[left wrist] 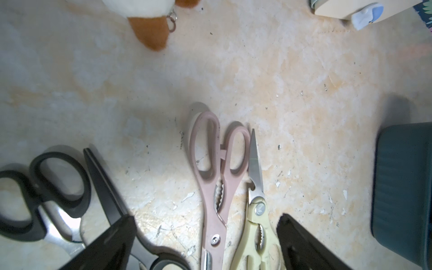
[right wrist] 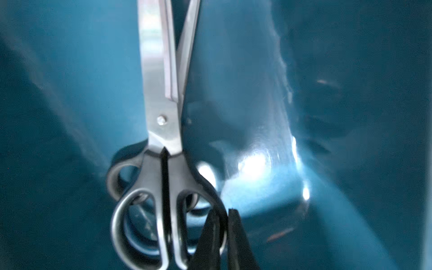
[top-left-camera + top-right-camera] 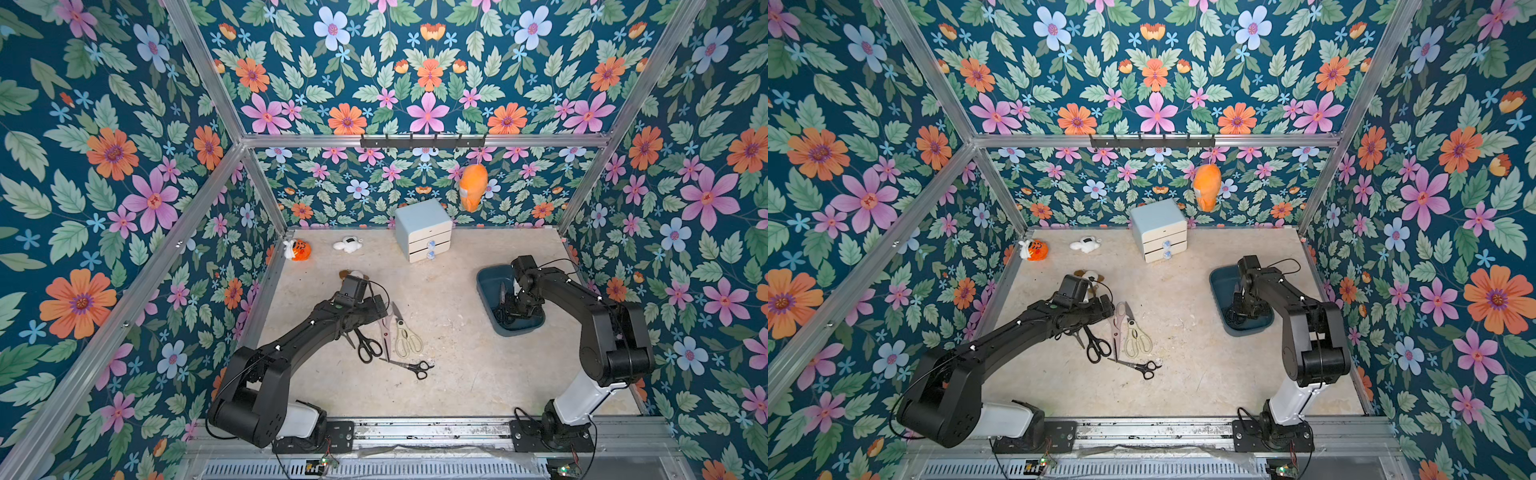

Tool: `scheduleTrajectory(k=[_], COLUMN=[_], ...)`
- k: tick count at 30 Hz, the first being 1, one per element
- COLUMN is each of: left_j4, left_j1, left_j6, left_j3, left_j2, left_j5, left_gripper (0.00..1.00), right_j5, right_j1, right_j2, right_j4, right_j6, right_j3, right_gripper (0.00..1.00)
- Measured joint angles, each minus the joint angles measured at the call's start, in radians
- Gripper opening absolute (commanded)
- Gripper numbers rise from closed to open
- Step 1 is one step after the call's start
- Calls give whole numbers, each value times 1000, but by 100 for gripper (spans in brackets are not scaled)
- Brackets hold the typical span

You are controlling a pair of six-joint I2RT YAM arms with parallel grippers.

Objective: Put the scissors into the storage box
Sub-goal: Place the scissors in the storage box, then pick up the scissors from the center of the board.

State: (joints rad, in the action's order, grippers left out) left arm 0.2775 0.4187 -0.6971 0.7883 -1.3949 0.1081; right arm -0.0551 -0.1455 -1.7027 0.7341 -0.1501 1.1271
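**A:** From the left, then: how does the left gripper (image 1: 207,216) stand?

**B:** Its jaws are spread wide above the pale mottled bench (image 3: 449,374), left of its middle. In the left wrist view its black fingers (image 1: 105,243) flank two pairs lying side by side.

**A:** What lies there?

**B:** First come the large black-handled scissors (image 3: 361,337), with their blades running under the left arm. Next are the pink-handled scissors (image 3: 385,328), loops toward the back edge. Just beside them lie the cream-handled kitchen shears (image 3: 401,325), turned the other way with loops toward the front edge. Nearest the front edge are the small black-handled scissors (image 3: 406,365), tips pointing at the left edge.

**A:** And the box?

**B:** The dark teal oblong plastic storage box (image 3: 487,286) sits near the right edge, in the back half of the bench, well apart from those pairs.

**A:** The right gripper (image 2: 225,219)?

**B:** It is down inside the box, jaws nearly together, pinching the rim of one loop of the steel-bladed scissors with black handles (image 2: 161,121). That pair is within the box walls. Whether it rests on the floor I cannot tell. Another dark handle shows beneath it.
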Motion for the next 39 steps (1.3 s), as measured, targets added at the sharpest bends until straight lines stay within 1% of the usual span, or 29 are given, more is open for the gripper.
scheduleTrajectory(k=[4, 8, 11, 15, 19, 23, 27, 31, 39], left_j4=[0, -1, -2, -8, -12, -11, -3, 13, 50], left_j1=[0, 0, 0, 0, 0, 0, 0, 0, 0], left_j6=[1, 2, 3, 9, 17, 20, 20, 20, 20], left_j3=[-6, -14, -28, -55, -88, -130, -172, -202, -240], left_j2=[4, 10, 19, 40, 75, 122, 169, 211, 291], left_j5=[-2, -2, -2, 6, 20, 20, 19, 12, -8], left_gripper=[99, 99, 99, 99, 99, 99, 99, 99, 99], right_j5=[-2, -10, -20, -27, -45, -69, -93, -111, -115], right_j1=[0, -5, -40, -138, -273, -420, -559, -679, -825], right_j2=[57, 108, 149, 205, 238, 234, 177, 52, -215], right_j4=[17, 54, 89, 115, 124, 124, 103, 97, 93], right_j6=[-23, -45, -74, -137, -232, -322, -397, -433, -438], right_j3=[40, 97, 127, 140, 119, 104, 114, 194, 368], right_gripper=[25, 28, 29, 31, 32, 34, 36, 37, 37])
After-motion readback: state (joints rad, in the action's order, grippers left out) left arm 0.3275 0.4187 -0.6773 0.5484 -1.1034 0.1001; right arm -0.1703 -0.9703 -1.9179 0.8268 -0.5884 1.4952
